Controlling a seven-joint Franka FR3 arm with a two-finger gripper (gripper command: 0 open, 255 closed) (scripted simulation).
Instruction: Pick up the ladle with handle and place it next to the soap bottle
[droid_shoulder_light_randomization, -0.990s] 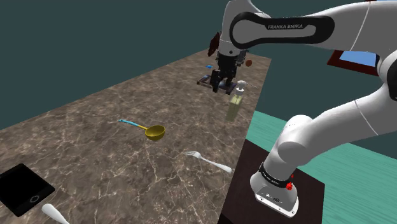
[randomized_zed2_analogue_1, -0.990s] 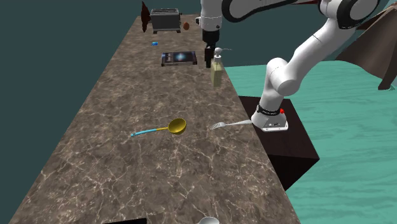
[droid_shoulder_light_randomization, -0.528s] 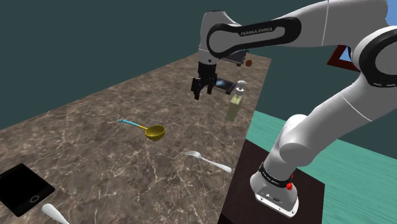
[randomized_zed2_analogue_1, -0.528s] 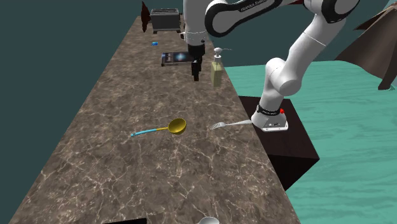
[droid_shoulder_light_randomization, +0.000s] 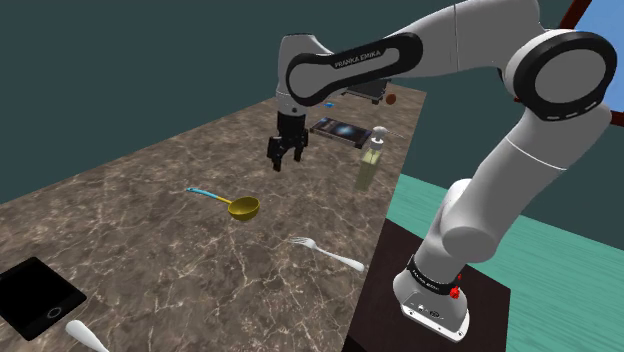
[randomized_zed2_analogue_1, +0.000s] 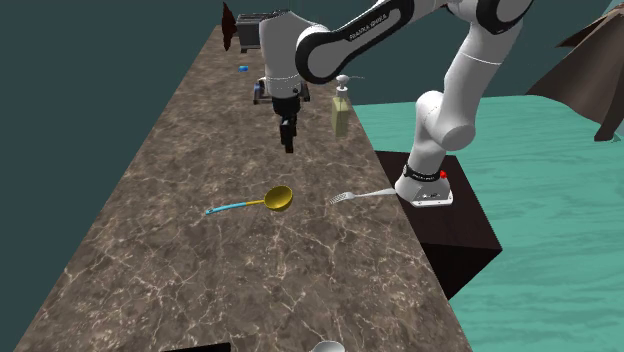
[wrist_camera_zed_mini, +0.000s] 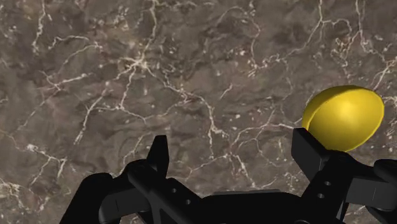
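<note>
Approach is the step in hand: your gripper (droid_shoulder_light_randomization: 284, 152) hangs above the marbled counter (droid_shoulder_light_randomization: 130, 230) with its fingers spread wide and nothing between them. The ladle (droid_shoulder_light_randomization: 243, 207) lies flat on the counter, below and left of the gripper in the shoulder view and well apart from the soap bottle (droid_shoulder_light_randomization: 371, 163). Aim for the thin blue handle (randomized_zed2_analogue_1: 228, 207) rather than the yellow bowl (wrist_camera_zed_mini: 343, 118); straddle it crosswise and get low before closing. In the wrist view one finger covers the bowl's lower edge, so judge the handle's line from the exterior views.
</note>
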